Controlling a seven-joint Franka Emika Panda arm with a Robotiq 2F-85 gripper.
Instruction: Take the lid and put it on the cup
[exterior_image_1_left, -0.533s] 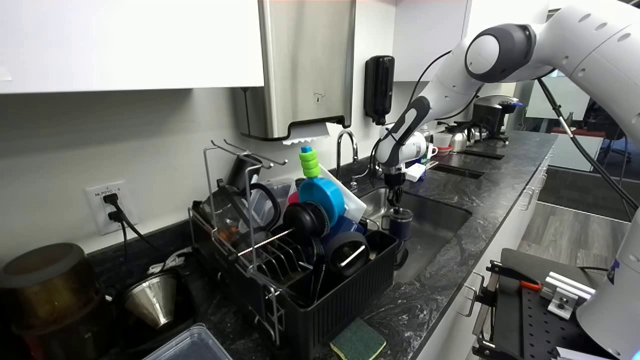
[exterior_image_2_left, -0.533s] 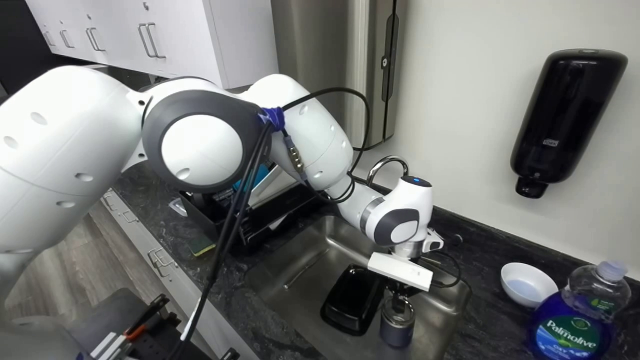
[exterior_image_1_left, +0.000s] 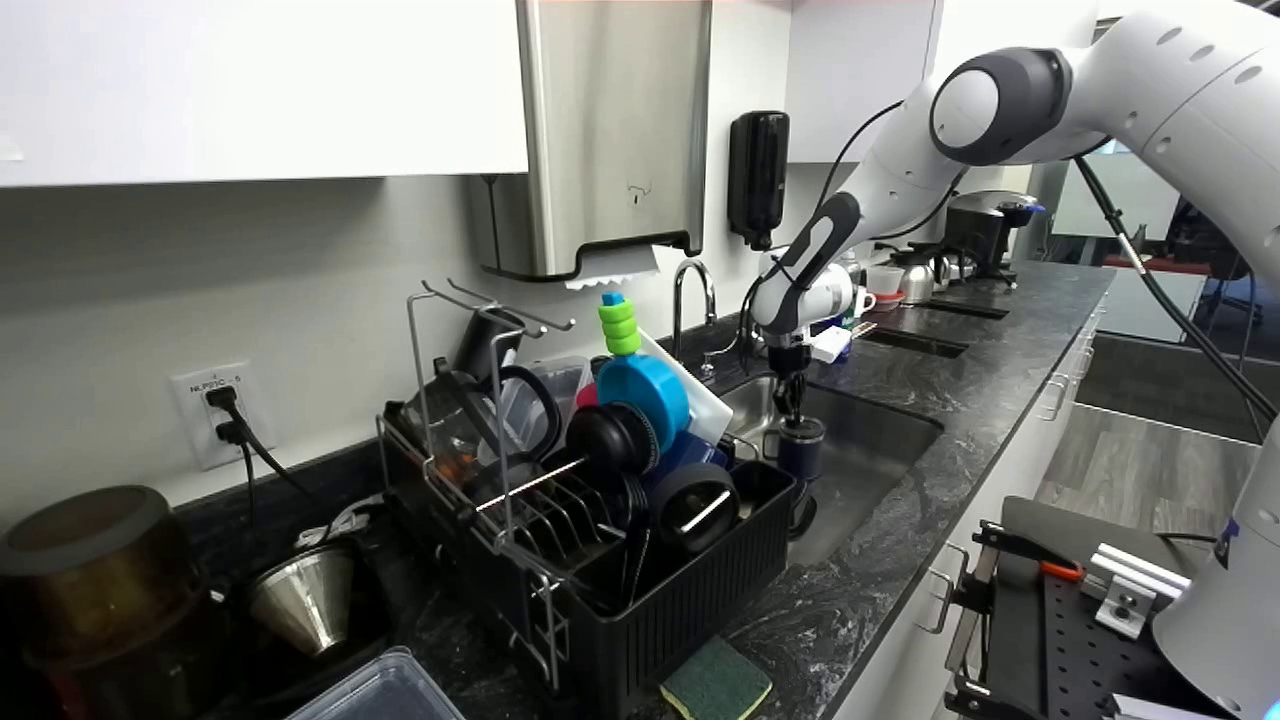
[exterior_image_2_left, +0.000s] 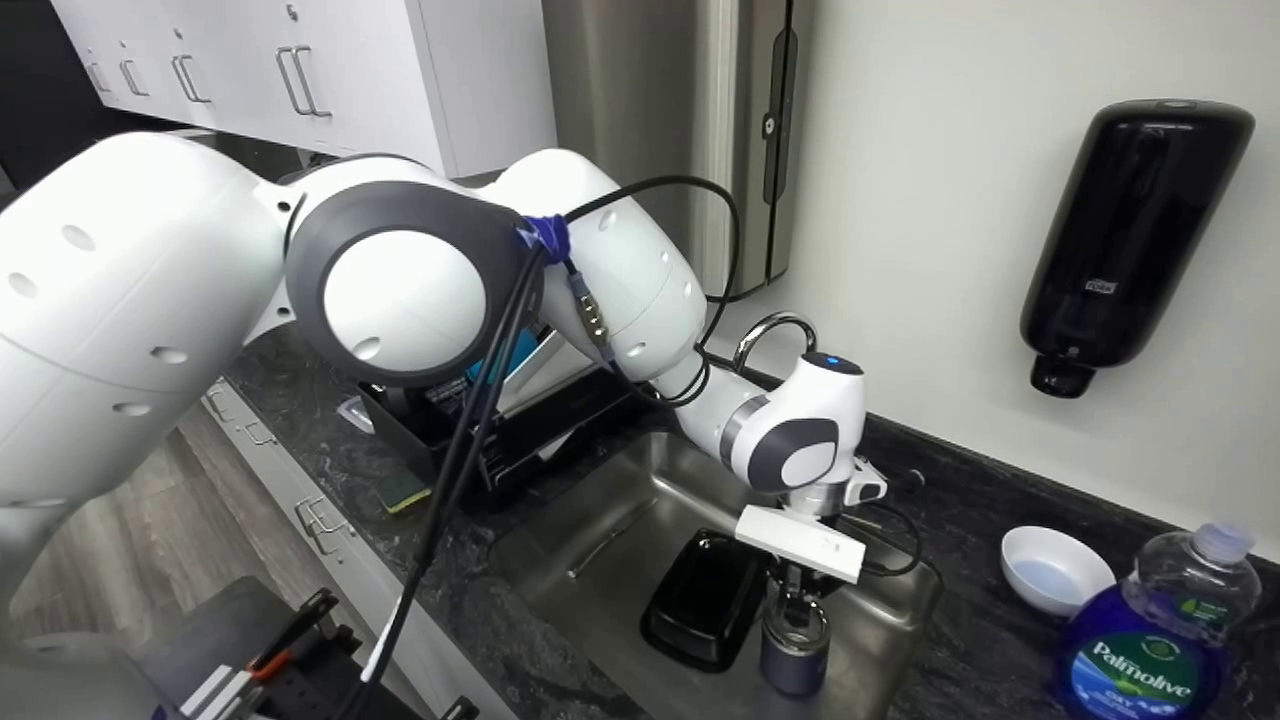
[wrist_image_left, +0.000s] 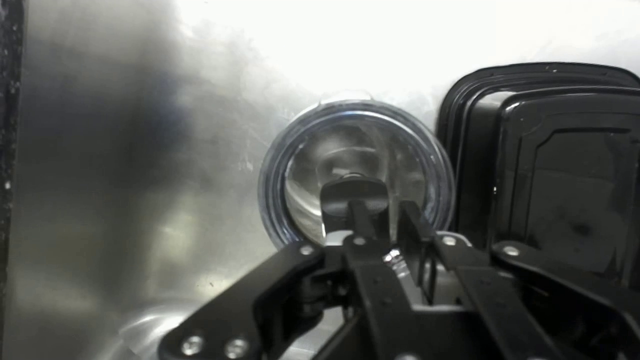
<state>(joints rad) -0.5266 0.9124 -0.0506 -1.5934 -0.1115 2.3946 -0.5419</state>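
The clear round lid (wrist_image_left: 272, 185) lies on top of the dark blue-grey cup (exterior_image_2_left: 793, 672), which stands upright in the sink; whether it is fully seated I cannot tell. My gripper (wrist_image_left: 385, 206) points down over the middle of the lid, its fingertips parted by a narrow gap through which the lid shows. A black tab (wrist_image_left: 352, 192) on the lid is partly covered by the finger (wrist_image_left: 364, 222) on the left of the wrist view. Nothing appears to be clamped between the fingers. Both exterior views show the gripper (exterior_image_1_left: 791, 408) directly above the cup.
Close beside the cup in the sink (exterior_image_2_left: 620, 615) is a black container (wrist_image_left: 565, 175). A loaded dish rack (exterior_image_1_left: 690, 590) borders the sink, and a faucet (exterior_image_1_left: 695, 290) rises behind. A white bowl (exterior_image_2_left: 1055, 570) and a soap bottle (exterior_image_2_left: 1140, 640) stand on the counter.
In the exterior views the fingers look slightly farther apart than half a second ago. The arm, cup and lid have hardly moved.
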